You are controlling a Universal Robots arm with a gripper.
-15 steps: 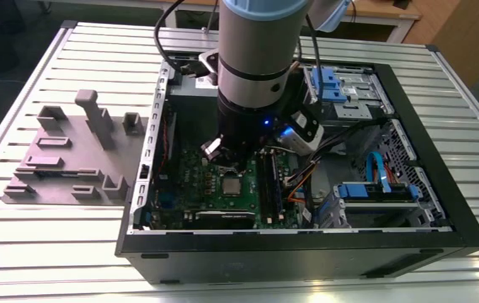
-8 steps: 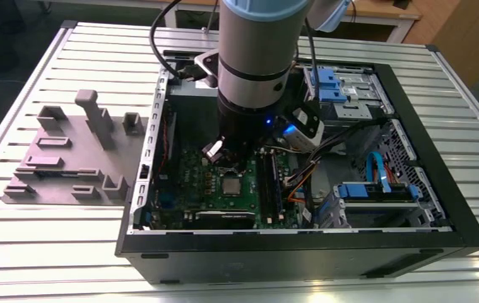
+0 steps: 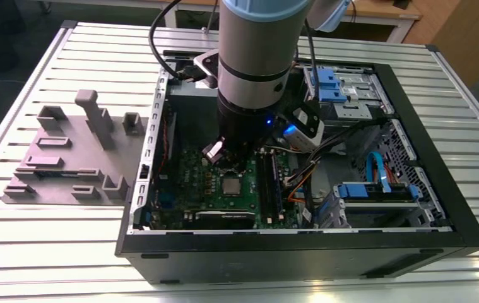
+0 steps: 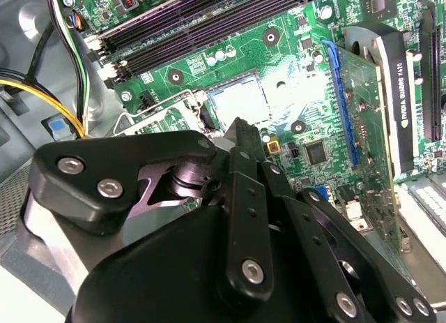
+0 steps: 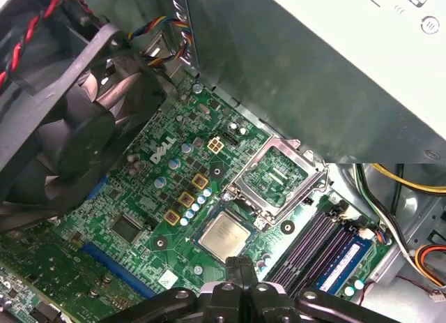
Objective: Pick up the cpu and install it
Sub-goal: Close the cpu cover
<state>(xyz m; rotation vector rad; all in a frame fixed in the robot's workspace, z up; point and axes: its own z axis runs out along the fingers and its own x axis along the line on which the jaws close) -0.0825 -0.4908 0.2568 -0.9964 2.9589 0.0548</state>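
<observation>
On the green motherboard [image 5: 132,197], the cpu [image 5: 224,234] lies flat, square, silver-grey, pale-rimmed; the hand [image 5: 240,264] hovers clenched, empty.

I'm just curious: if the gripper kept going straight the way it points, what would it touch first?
Most likely the cpu, lying on the green motherboard right under the gripper; depth is hard to judge.

White logo lettering [image 5: 162,150] sits printed on the green motherboard [image 5: 104,211].
</observation>
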